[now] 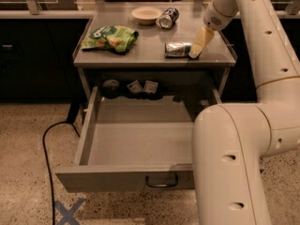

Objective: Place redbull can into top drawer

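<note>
Redbull can (177, 49), a slim silver-blue cylinder, lies sideways on the grey table (149, 41). Gripper (198, 46) is at its right end; grip cannot be told.

My cream-coloured gripper (194, 54) hung low over the right part of the flat grey tabletop (150, 59), right at the right end of the slim silver-and-blue redbull can (176, 49), which lay on its side. Behind it lay a darker black-and-silver can (168, 18) beside a shallow cream bowl (146, 14), with a crumpled green snack bag (110, 37) to the left. Below, the wide grey top drawer (108, 178) stood pulled open, its metal bar handle (161, 182) facing the speckled floor (28, 163).
</note>
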Robot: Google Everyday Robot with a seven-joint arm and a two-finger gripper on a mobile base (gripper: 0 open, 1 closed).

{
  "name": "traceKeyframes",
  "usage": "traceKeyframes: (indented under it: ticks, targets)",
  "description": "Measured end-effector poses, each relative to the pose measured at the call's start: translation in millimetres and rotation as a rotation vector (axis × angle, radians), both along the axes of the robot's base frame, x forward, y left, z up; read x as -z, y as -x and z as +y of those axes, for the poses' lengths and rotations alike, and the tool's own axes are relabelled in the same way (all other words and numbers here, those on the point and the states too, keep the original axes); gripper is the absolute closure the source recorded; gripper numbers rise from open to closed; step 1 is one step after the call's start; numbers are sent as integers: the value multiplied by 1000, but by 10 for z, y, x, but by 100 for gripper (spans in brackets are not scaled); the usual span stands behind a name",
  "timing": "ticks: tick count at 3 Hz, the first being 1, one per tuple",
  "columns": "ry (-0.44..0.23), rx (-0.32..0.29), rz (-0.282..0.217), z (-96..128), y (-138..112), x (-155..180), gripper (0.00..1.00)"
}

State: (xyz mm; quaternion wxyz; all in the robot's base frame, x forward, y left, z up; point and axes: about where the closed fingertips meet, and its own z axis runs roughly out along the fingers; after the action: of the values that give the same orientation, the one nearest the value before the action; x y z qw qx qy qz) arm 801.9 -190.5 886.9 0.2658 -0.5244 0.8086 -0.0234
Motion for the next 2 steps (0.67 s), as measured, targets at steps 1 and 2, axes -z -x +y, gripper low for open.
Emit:
traceKeyframes:
  ticks: [1, 2]
  targets:
    - [-75, 5, -3, -29, 24, 9, 0]
    - [-75, 5, -3, -28, 23, 10, 0]
